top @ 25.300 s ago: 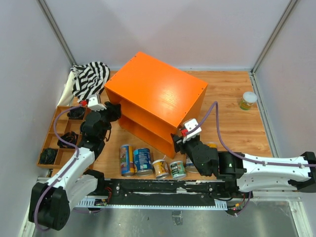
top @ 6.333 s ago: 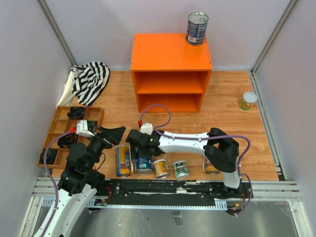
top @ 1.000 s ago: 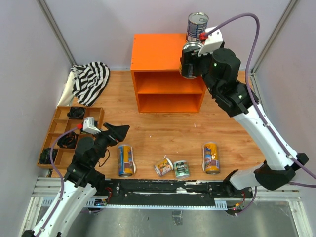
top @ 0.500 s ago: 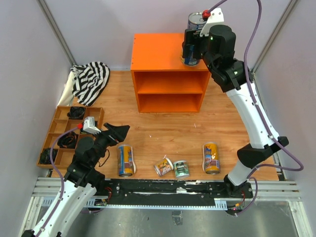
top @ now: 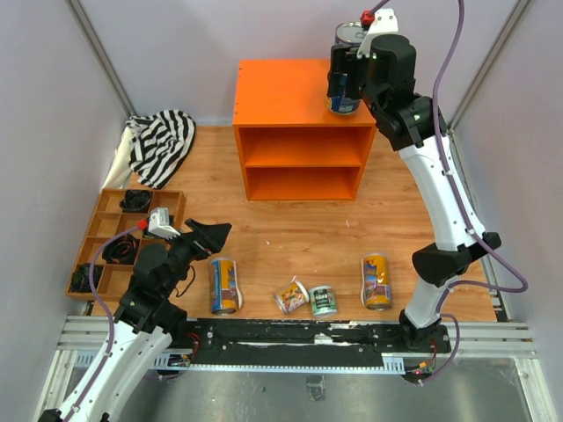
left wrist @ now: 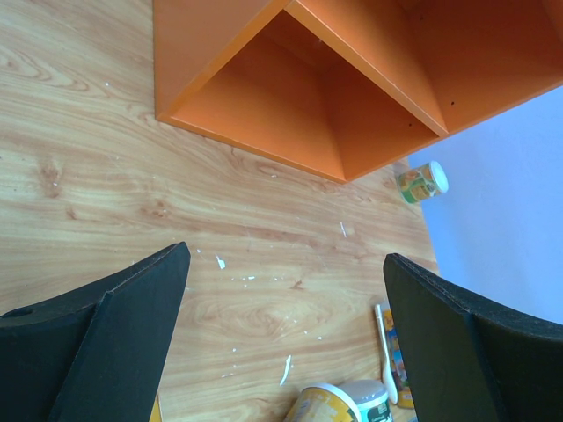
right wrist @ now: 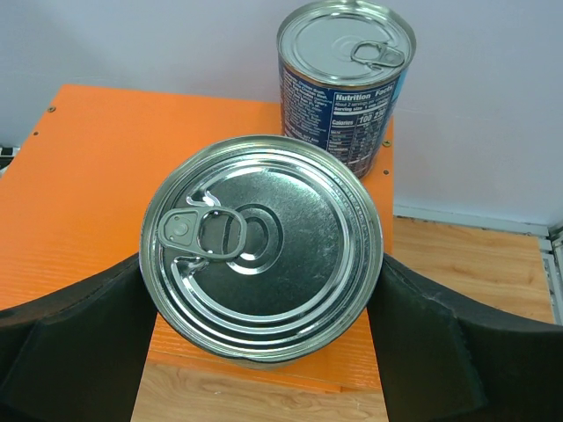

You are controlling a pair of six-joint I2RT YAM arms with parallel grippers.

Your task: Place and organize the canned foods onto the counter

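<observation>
The wide can [right wrist: 264, 246] was gripped at its two sides by the jaws of the right arm [top: 444, 189], with the silver pull-tab lid facing up. It was over the right part of the flat top of the counter [top: 281, 92], just in front of a second blue can [right wrist: 345, 83] that stood upright at the back right corner. The two cans were near each other, but I could not tell whether they touched, nor whether the bottom of the held can already rested on the orange top.

The jaws of the left arm [top: 145, 294] were wide open with nothing between them, well above the tabletop [top: 290, 224]. On the near side of the tabletop, two tall yellow-and-blue cans [top: 223, 285] [top: 376, 281] and two small cans [top: 290, 296] [top: 322, 301] were not yet placed, and a small white-lidded one [top: 442, 179] stood apart at the right.

My judgement is that the danger was in the release. If the jaws opened while the can was above the surface or tilted, it could fall over and roll off the right edge. If it was pushed more to the back, it could hit the second can and move it toward the rear edge
</observation>
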